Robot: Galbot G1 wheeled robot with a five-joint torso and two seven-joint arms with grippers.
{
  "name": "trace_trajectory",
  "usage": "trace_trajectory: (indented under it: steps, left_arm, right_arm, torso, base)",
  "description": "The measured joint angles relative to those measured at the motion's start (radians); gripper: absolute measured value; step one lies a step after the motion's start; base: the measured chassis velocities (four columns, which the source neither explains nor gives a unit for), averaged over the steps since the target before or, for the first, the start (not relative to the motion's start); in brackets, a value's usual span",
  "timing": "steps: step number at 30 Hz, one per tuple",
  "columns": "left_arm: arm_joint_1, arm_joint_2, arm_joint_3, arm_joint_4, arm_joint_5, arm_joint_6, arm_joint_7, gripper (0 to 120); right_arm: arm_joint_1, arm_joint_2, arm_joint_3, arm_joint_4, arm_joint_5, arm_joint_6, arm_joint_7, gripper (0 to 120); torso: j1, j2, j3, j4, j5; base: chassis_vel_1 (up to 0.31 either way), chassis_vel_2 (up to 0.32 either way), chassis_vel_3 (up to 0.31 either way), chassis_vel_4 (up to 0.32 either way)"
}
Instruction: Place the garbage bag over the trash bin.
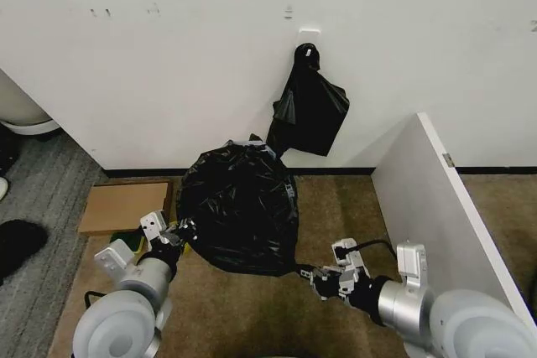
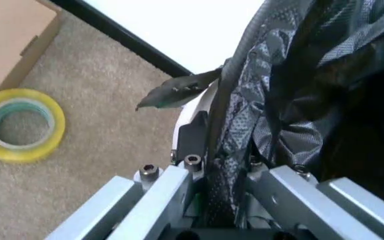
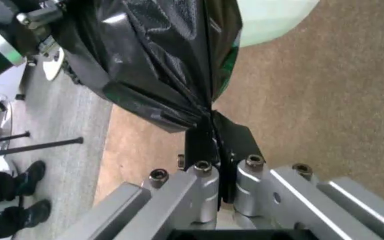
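I have both pincers, left [image 1: 179, 232] and right [image 1: 312, 275], clamped on the bag [image 1: 239, 207] draped over the bin [image 2: 195, 107]; next I'd tug its edge down evenly.

Occlusions: bin and left fingertips masked by plastic

The crinkled glossy black garbage bag [image 1: 239, 211] hides nearly all of the round pale mint-green trash bin [image 2: 193, 107]; only a rim sliver shows. Left gripper [image 1: 183, 231] fingertips are buried in bag folds; right gripper fingertips are in plain view, pinching the bag's edge.
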Motion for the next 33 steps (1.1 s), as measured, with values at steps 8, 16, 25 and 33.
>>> trace_trajectory:
  steps: [8,16,25,33]
  left_arm:
    - [-0.004,-0.004,-0.003,-0.028,-0.102,0.013,-0.017,0]
    - [-0.004,-0.003,0.001,-0.038,-0.148,0.040,-0.026,0]
    - [0.000,-0.007,0.003,-0.038,-0.188,0.051,-0.036,0]
    - [0.000,0.003,0.004,-0.041,-0.206,0.067,-0.034,0]
  right_arm:
    - [-0.005,0.046,-0.046,-0.034,-0.077,0.002,-0.029,0]
    - [0.028,0.080,-0.116,-0.086,-0.171,0.030,-0.066,0]
    - [0.039,0.082,-0.141,-0.127,-0.243,0.037,-0.089,0]
    - [0.035,0.093,-0.146,-0.168,-0.279,0.044,-0.097,0]
  torso:
    - [0.000,0.000,0.000,-0.0001,0.0000]
    - [0.000,0.000,0.000,0.0000,0.0000]
    - [0.000,0.000,0.000,-0.0001,-0.0001]
    - [0.000,0.000,0.000,0.0000,0.0000]
  base:
    - [0.000,0.000,0.000,0.000]
    - [0.000,0.000,0.000,0.000]
    - [0.000,0.000,0.000,0.000]
    - [0.000,0.000,0.000,0.000]
